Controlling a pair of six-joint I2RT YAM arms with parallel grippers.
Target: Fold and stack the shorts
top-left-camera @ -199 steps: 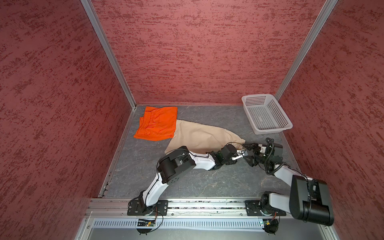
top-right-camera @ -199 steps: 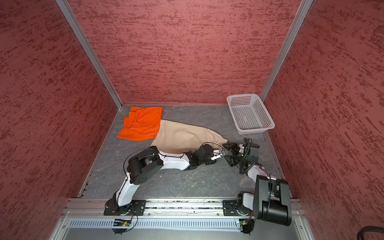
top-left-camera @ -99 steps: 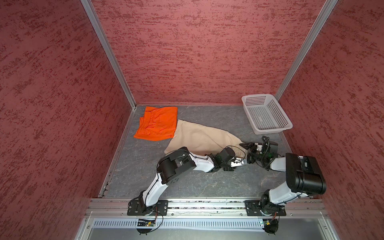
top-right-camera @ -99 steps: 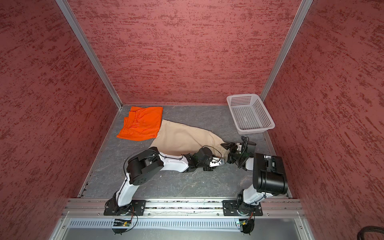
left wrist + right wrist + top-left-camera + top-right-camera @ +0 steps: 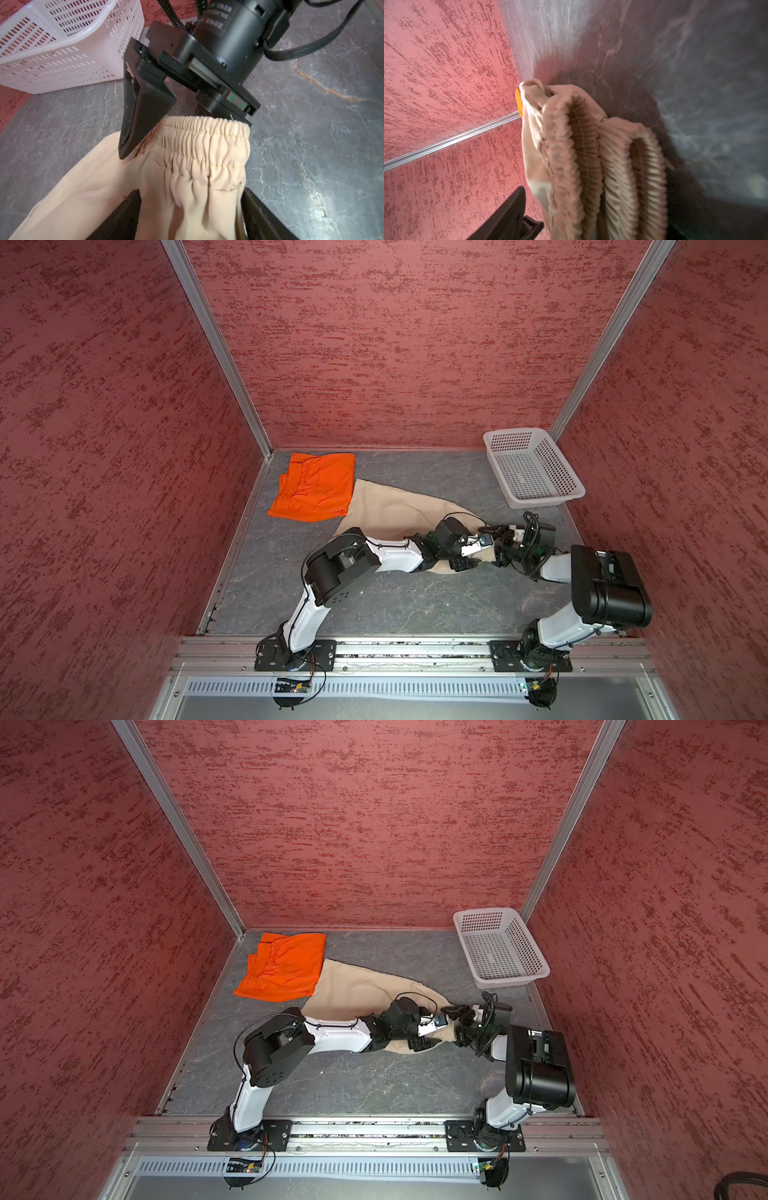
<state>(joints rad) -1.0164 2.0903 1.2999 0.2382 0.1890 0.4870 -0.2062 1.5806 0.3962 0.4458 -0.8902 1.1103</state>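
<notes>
1. Currently the beige shorts [image 5: 390, 510] lie spread on the grey floor [image 5: 374, 605], with their gathered waistband at the end nearer the white basket [image 5: 532, 472], a little in front of it
2. Orange shorts [image 5: 316, 489] lie flat well away from the basket, touching the beige pair's far end
3. Left gripper [image 5: 193, 216] has its jaws spread wide on either side of the bunched waistband, clamping nothing
4. Right gripper [image 5: 187, 137] faces it from the basket side, jaws wide around the same waistband; one finger [image 5: 141, 120] rests on the cloth, but whether it clamps is not clear
</notes>
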